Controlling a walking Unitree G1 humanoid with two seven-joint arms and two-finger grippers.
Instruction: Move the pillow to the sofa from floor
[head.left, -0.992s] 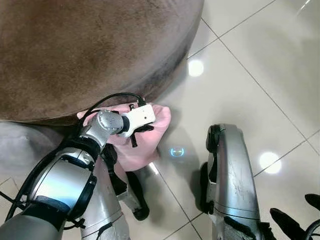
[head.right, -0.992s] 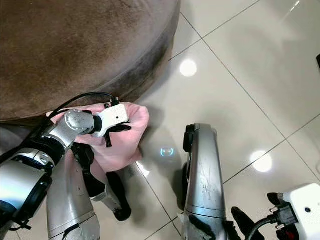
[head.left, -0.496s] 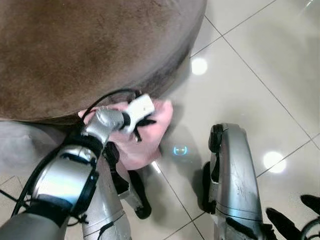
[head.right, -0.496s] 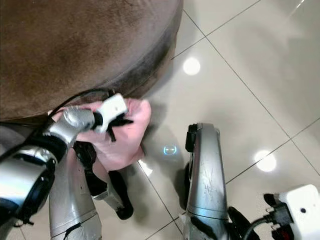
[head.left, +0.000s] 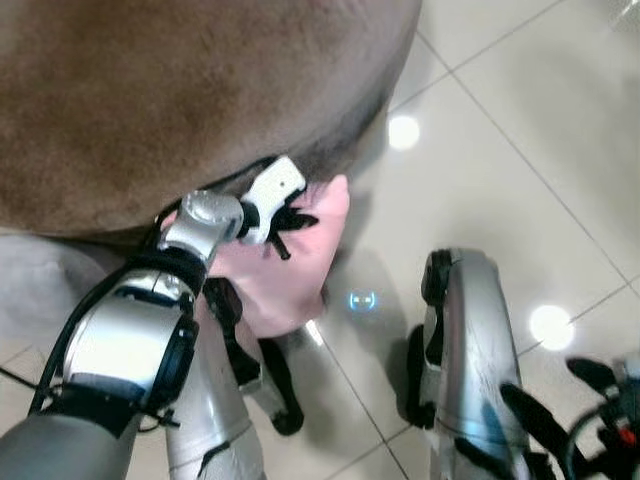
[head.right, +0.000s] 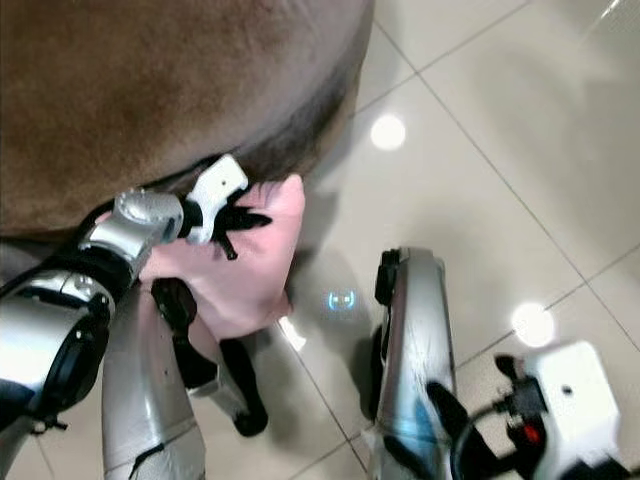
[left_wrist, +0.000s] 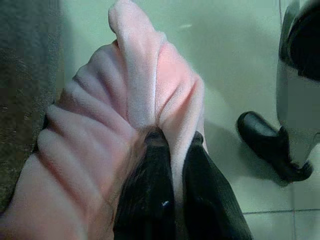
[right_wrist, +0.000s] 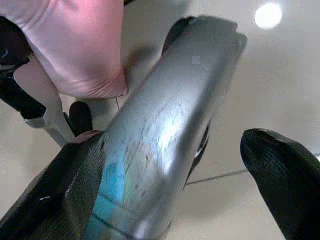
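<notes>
A: Below the head camera, item one?
B: Sofa (head.left: 170, 90), brown, short-piled upholstery, rounded front edge; it takes up the upper left. A grey patch of floor covering (head.left: 40, 290) lies beside it at the left.

A: Floor?
B: Glossy pale tiles (head.left: 520, 180) with thin dark grout lines and round ceiling-light reflections.

A: Task item?
B: Pink pillow (head.right: 235, 265), soft and bunched into folds, hanging against the sofa's front edge above the tiles, just beside the robot's left leg (head.left: 215, 420).

A: Left gripper (left_wrist: 172, 145)?
B: Fingers (left_wrist: 150, 185) narrow, pinching a ridge of the pillow's pink fabric between them; white wrist housing sits right at the sofa edge.

A: Right gripper (head.right: 480, 440)?
B: Low at the right, near the robot's silver right leg (head.left: 465, 340). Fingers (right_wrist: 285, 175) spread wide, holding nothing, the leg showing between them in the wrist view.
</notes>
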